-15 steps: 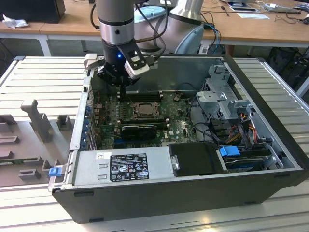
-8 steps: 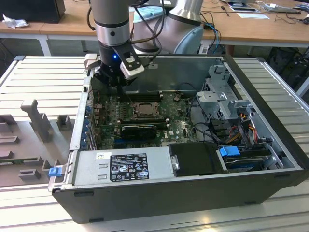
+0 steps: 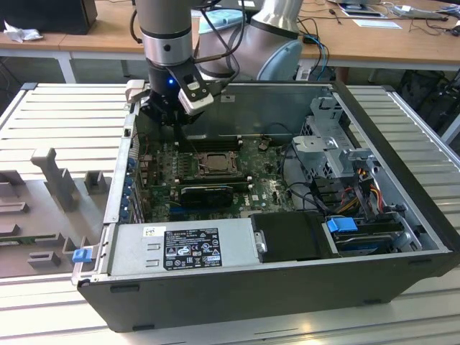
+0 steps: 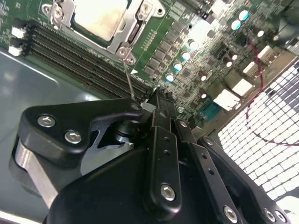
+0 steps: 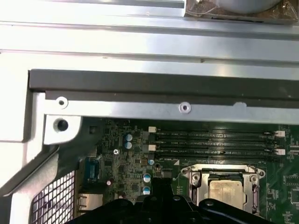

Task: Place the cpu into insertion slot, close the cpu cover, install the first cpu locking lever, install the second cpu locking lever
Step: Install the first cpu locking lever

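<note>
The cpu (image 4: pixel 100 18) lies flat in the insertion slot (image 3: pixel 215 164) on the green motherboard, its pale metal top showing in both wrist views (image 5: pixel 226 191). The cpu cover (image 4: pixel 140 21) is down around it as a silver frame. A thin wire locking lever (image 4: pixel 128 77) rises from the socket's corner up to my gripper's tip. My gripper (image 4: pixel 156 93) hangs just beside the socket, near the case's rear wall, at the exterior view's left (image 3: pixel 177 133). Its black fingers look pressed together, and the lever's end meets them at the side.
Long black memory slots (image 5: pixel 215 142) run beside the socket. The case's rear wall and vent grille (image 4: pixel 261 140) are close to the gripper. A grey drive cage (image 3: pixel 327 144), loose cables (image 3: pixel 359 187) and the power supply (image 3: pixel 180 244) fill the case's other side.
</note>
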Available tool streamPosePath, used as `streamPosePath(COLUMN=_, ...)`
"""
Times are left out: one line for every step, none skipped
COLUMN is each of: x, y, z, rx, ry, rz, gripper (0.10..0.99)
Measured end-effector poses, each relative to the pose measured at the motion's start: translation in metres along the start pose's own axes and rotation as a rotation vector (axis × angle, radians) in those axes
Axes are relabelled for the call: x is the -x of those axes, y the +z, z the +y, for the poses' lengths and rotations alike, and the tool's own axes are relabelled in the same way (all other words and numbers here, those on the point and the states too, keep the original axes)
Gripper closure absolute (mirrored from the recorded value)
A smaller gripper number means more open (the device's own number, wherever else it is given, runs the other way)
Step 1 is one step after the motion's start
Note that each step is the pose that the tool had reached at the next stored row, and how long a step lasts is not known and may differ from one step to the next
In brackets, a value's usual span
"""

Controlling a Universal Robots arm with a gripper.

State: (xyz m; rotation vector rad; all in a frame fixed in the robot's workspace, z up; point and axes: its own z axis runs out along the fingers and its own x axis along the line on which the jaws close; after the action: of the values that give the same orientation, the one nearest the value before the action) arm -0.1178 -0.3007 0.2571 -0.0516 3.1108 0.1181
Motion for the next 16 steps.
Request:
streamPosePath(x=0.0001, y=0.0003, z=0.001, rx=0.001, ry=0.0, rz=-0.0001, gripper=0.98)
streamPosePath(x=0.0001, y=0.0007, z=0.0023, rx=0.001, ry=0.0, rz=-0.0002, gripper=0.98)
streamPosePath(x=0.0002, y=0.0008, z=0.0032, rx=0.001, ry=0.0, rz=-0.0001, gripper=0.98)
streamPosePath(x=0.0006, y=0.0009, z=0.0041, rx=0.001, ry=0.0, rz=0.0, gripper=0.98)
streamPosePath(x=0.002, y=0.001, z=0.0046, rx=0.001, ry=0.0, rz=0.0, gripper=0.98)
streamPosePath(x=0.0058, y=0.0012, z=0.0049, rx=0.001, ry=0.0, rz=-0.0001, gripper=0.98)
streamPosePath(x=0.0084, y=0.0012, z=0.0049, rx=0.001, ry=0.0, rz=-0.0001, gripper=0.98)
streamPosePath(x=0.0113, y=0.0013, z=0.0049, rx=0.001, ry=0.0, rz=0.0, gripper=0.98)
streamPosePath(x=0.0178, y=0.0015, z=0.0047, rx=0.001, ry=0.0, rz=0.0, gripper=0.98)
streamPosePath(x=0.0235, y=0.0016, z=0.0045, rx=0.001, ry=0.0, rz=0.0, gripper=0.98)
streamPosePath(x=0.0306, y=0.0018, z=0.0043, rx=0.001, ry=0.0, rz=0.0002, gripper=0.98)
streamPosePath(x=0.0396, y=0.0021, z=0.004, rx=0.001, ry=0.0, rz=0.0003, gripper=0.98)
streamPosePath(x=0.0458, y=0.0024, z=0.0038, rx=0.001, ry=0.0, rz=0.0004, gripper=0.98)
streamPosePath(x=0.0535, y=0.0027, z=0.0035, rx=0.001, ry=0.0, rz=0.0006, gripper=0.98)
streamPosePath(x=0.0576, y=0.0029, z=0.0034, rx=0.001, ry=0.0, rz=0.0006, gripper=0.98)
streamPosePath(x=0.0612, y=0.0031, z=0.0032, rx=0.001, ry=0.0, rz=0.0005, gripper=0.98)
